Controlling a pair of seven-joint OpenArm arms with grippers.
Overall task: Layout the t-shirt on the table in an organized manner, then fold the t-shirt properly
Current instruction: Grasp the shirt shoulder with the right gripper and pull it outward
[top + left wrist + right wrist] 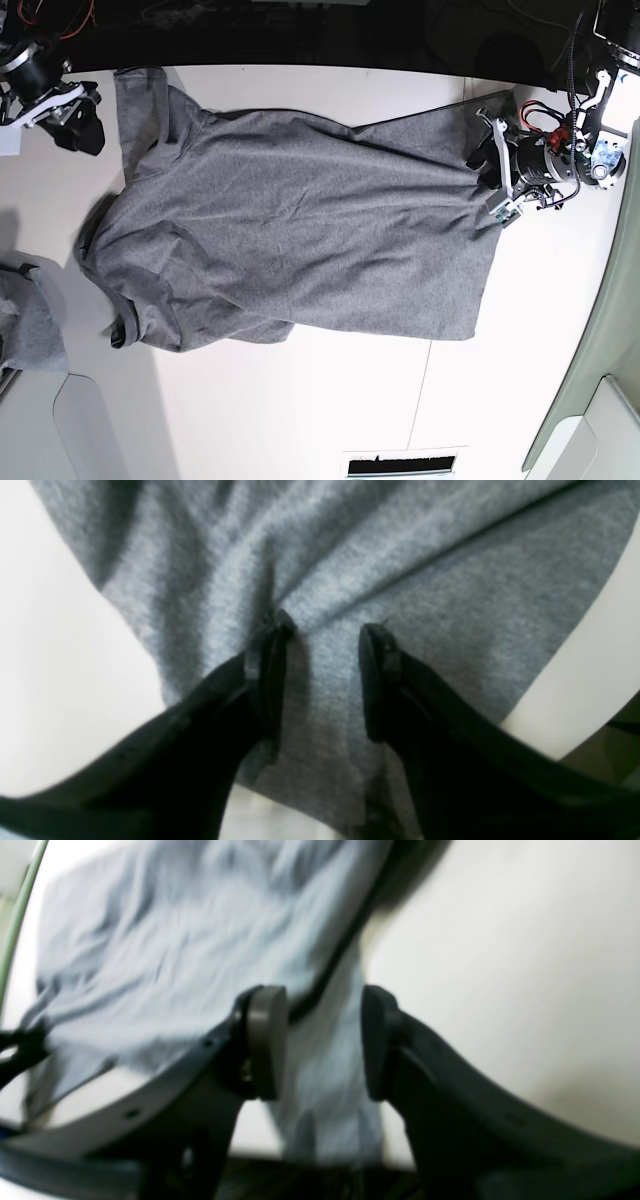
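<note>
T-shirt (290, 250) placement: the grey garment lies spread across the white bench (300, 400), mostly flat, with its hem end toward the right of the base view and its collar and sleeve end toward the left, where one sleeve is rumpled and slightly folded under near the lower left. A separate grey cloth bundle (25, 320) sits at the left edge of the bench, apart from the garment. The left end effector (325, 630) stands over the hem region with its jaws parted and both fingertips hovering well above the fabric; a raised ridge of cloth runs below them, but nothing is clamped. The right end effector (325, 1040), near the upper left corner in the base view, also shows parted jaws with nothing visibly gripped; in the blurred right wrist view a strip of the garment lies below the gap between the jaws. Judged hazards: if the left end effector lowers and closes where it stands, it is likely to pinch only the top layer or the wrinkle ridge, so a lift would separate the layers and bunch the hem instead of moving it squarely. Dragging with the fingertips pressed down can pull fresh creases across the body. The hem corner at the upper right lies close to the bench edge, so an outward pull may carry cloth over the side. Folding before the lower left sleeve is flattened would lock that tuck into the fold. A sweep toward the left risks catching the bundle.
</note>
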